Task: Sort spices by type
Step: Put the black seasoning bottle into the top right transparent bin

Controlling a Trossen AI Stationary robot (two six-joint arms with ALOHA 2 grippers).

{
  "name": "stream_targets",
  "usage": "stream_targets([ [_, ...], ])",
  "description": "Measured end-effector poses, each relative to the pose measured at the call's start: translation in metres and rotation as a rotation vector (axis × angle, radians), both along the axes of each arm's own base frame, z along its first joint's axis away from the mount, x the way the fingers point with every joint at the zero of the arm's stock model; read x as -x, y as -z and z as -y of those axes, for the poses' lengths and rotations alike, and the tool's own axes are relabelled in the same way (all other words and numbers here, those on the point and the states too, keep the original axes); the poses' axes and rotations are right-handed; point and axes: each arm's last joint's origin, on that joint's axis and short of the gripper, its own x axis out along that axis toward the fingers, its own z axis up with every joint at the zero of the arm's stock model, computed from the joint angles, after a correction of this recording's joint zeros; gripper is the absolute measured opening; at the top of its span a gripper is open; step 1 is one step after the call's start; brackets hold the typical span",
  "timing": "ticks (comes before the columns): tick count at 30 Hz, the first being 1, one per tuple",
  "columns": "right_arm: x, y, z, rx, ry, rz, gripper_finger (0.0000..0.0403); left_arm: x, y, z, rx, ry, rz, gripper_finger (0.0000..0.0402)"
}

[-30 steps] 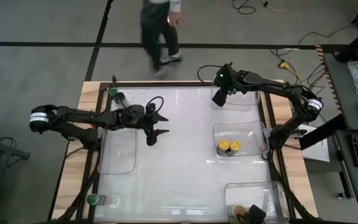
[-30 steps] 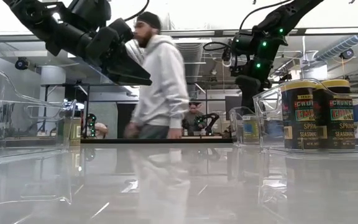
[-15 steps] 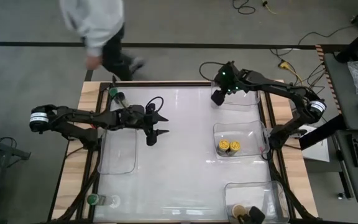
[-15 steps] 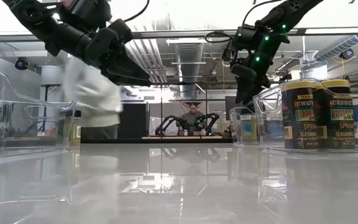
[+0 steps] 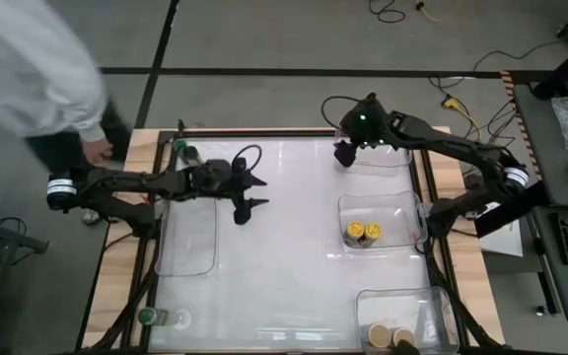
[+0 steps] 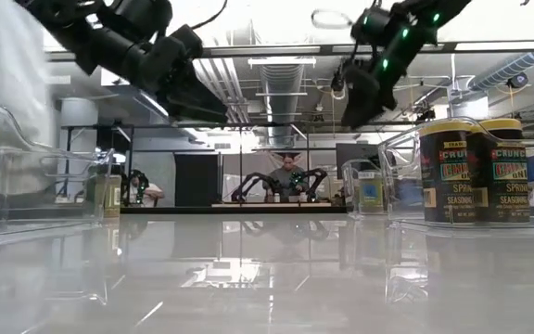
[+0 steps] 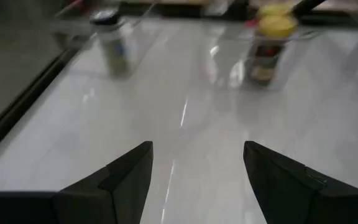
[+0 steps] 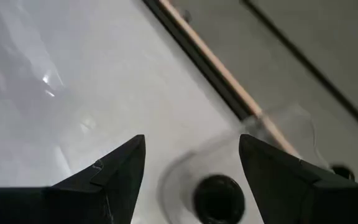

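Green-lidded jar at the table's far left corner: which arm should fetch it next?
Left. The left pincer, open, hangs over the left half of the table, near the green-lidded jar. The right pincer is across it, over the far right bin.

In the high view a person (image 5: 28, 69) is smeared by motion and cut off by the top and left edges. The tan-lidded jars (image 5: 390, 337) sit just inside the bottom edge. In the left wrist view the yellow-lidded jar (image 7: 270, 46) and a dark-lidded jar (image 7: 112, 38) are too blurred to read their labels. In the right wrist view a black-lidded jar (image 8: 219, 198) is blurred and partly cut by the bottom edge, between the right end effector (image 8: 191, 177) fingers.
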Motion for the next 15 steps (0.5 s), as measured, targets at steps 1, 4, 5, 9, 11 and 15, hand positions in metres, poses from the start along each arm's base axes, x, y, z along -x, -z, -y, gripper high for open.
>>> stream_targets([
  [1,0.000,-0.007,-0.006,0.017,-0.016,0.024,0.0249,0.000,-0.004,-0.004,0.007,-0.017,-0.033,0.0236],
  [4,0.003,-0.025,-0.025,0.049,-0.052,0.099,0.0249,0.001,-0.018,-0.020,0.027,-0.073,-0.128,0.0236],
  [5,0.004,-0.029,-0.032,0.053,-0.067,0.116,0.0249,0.002,-0.021,-0.026,0.030,-0.092,-0.164,0.0236],
  [9,0.008,-0.035,-0.062,0.048,-0.142,0.161,0.0249,0.014,-0.030,-0.049,0.042,-0.146,-0.360,0.0236],
  [11,0.009,-0.036,-0.077,0.040,-0.185,0.176,0.0249,0.022,-0.033,-0.061,0.068,-0.210,-0.481,0.0236],
  [15,0.013,-0.030,-0.103,0.007,-0.255,0.191,0.0249,0.035,-0.043,-0.082,0.147,-0.463,-0.655,0.0236],
])
